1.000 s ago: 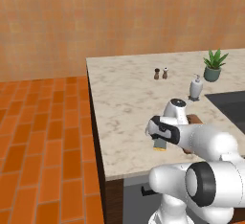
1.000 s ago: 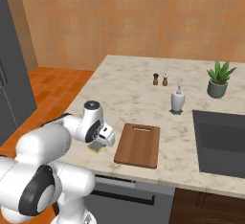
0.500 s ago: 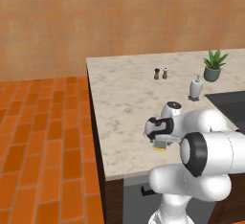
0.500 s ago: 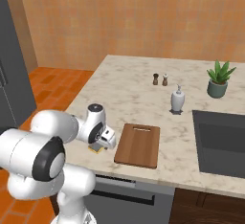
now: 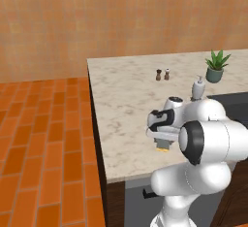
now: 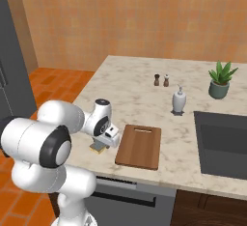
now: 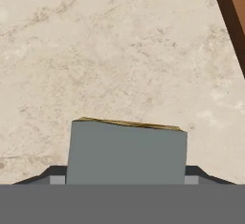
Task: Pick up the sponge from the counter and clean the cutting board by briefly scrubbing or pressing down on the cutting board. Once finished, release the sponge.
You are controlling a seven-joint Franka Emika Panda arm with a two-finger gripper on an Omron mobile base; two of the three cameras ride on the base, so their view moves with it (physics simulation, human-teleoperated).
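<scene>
The sponge [image 7: 127, 151], grey-blue on top with a yellow layer beneath, sits right between my gripper's [image 7: 125, 177] two dark fingertips [image 7: 53, 176], which touch its two sides. It rests low on the beige marble counter [image 7: 119, 50] near the front edge. In the right base view, the gripper [image 6: 102, 142] stands over the sponge [image 6: 98, 148], just left of the reddish-brown cutting board [image 6: 140, 146]. From the left base view, the sponge [image 5: 163, 147] peeks out under the hand [image 5: 162, 135]. A corner of the board [image 7: 233, 12] shows at the upper right of the hand view.
A dark sink [image 6: 224, 143] lies right of the board. A soap dispenser [image 6: 179, 100], a salt and pepper pair [image 6: 161, 80] and a potted plant [image 6: 220, 81] stand farther back. The counter's front edge [image 6: 144, 180] is close to the sponge; orange brick floor [image 5: 43, 138] lies left.
The arm's elbow has risen. The hand has stayed low over the sponge, which has not visibly moved.
</scene>
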